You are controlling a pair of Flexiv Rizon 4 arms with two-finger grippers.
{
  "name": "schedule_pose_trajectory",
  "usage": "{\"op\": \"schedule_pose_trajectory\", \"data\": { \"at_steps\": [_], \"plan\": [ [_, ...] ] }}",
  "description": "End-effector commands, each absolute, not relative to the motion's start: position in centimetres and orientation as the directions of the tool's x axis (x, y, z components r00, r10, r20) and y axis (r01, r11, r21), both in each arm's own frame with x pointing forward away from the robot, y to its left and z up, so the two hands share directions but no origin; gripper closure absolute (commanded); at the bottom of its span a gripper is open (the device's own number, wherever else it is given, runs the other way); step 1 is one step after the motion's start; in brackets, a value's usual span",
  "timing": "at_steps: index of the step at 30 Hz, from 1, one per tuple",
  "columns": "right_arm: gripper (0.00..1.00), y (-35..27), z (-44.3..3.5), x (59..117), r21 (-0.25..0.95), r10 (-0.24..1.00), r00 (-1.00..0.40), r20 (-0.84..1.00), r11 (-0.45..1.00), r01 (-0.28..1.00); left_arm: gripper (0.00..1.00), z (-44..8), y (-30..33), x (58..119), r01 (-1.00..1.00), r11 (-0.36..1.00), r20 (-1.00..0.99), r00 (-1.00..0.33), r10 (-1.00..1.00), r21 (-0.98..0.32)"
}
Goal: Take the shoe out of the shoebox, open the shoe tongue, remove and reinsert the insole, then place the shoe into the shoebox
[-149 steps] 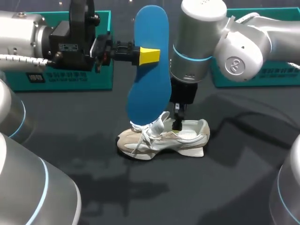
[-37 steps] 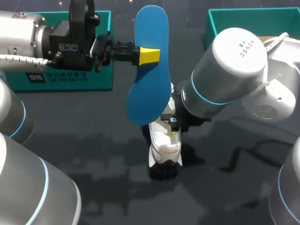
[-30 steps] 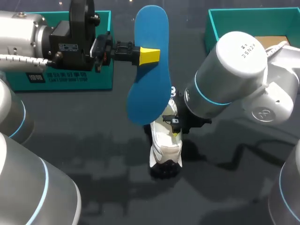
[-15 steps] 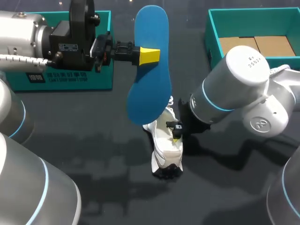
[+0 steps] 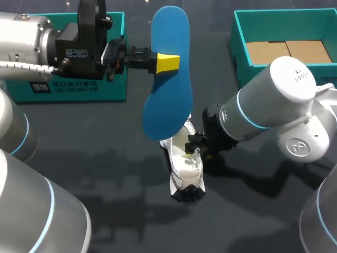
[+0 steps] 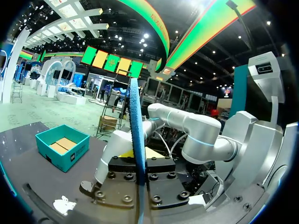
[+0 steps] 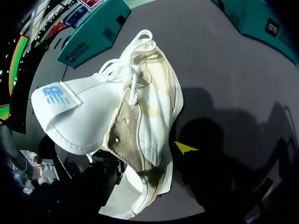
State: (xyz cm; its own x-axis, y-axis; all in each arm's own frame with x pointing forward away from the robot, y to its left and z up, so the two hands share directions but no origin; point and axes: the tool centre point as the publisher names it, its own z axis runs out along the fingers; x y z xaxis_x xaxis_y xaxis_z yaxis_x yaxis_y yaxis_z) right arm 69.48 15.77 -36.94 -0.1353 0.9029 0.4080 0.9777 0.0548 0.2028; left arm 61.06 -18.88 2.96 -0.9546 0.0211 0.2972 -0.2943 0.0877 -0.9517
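1. Dark table [image 5: 105, 211], near part: only arm shadows on it.
2. Shoe [image 5: 185, 166], white and beige, at mid-table. It stands upright on its sole, with the dark-soled end toward the near edge. That end rests on the table.
3. Right gripper [image 5: 192, 151] comes in from the right and is clamped on the shoe's side wall at the opening. In the right wrist view one yellow fingertip [image 7: 185, 148] lies against the outside of the shoe. The other finger is hidden by the shoe.
4. Same wrist view: the tongue [image 7: 70, 109] is folded out wide with its blue-marked tab closest to the gripper. The white laces [image 7: 132, 77] hang in loose loops further ahead. The shoe's shadow falls on the table beneath it.
5. Blue insole [image 5: 168, 100] is in the air, upright, just above and behind the shoe. Its lower end overlaps the shoe in the head view.
6. Left gripper [image 5: 167, 62] reaches in level from the left and pinches the insole near its upper half. The left wrist view shows the insole edge-on between the fingers.
7. Far right: teal shoebox [image 5: 239, 37], open, with a brown cardboard floor showing. It is well apart from the shoe.
8. Far left: a second teal box [image 5: 79, 90], partly behind the left arm.
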Motion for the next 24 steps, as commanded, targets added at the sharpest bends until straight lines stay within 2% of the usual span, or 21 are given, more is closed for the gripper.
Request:
{"op": "schedule_pose_trajectory", "data": {
  "at_steps": [1, 16, 21, 23, 24],
  "plan": [
    [0.0, 13.0, -33.7, 69.2, 0.155, 0.873, -0.112, 0.475, 0.043, 0.987, 1.0, 2.9, -18.9, 61.0, -0.294, 0.086, 0.297, -0.955, 0.021, -0.952],
    [0.0, 12.6, -33.2, 69.4, 0.141, 0.855, -0.128, 0.503, 0.065, 0.988, 1.0, 2.9, -18.9, 61.0, -0.294, 0.086, 0.297, -0.955, 0.021, -0.952],
    [0.0, 11.7, -28.2, 69.6, 0.191, 0.859, -0.131, 0.495, 0.039, 0.981, 1.0, 2.9, -18.9, 61.0, -0.294, 0.086, 0.297, -0.955, 0.021, -0.952],
    [0.0, 11.2, -26.2, 70.1, 0.093, 0.836, -0.025, 0.549, -0.032, 0.995, 1.0, 2.9, -18.9, 61.0, -0.294, 0.086, 0.297, -0.955, 0.021, -0.952],
    [0.0, 11.2, -26.2, 70.1, 0.093, 0.836, -0.025, 0.549, -0.032, 0.995, 1.0, 2.9, -18.9, 61.0, -0.294, 0.086, 0.297, -0.955, 0.021, -0.952]
  ]
}}
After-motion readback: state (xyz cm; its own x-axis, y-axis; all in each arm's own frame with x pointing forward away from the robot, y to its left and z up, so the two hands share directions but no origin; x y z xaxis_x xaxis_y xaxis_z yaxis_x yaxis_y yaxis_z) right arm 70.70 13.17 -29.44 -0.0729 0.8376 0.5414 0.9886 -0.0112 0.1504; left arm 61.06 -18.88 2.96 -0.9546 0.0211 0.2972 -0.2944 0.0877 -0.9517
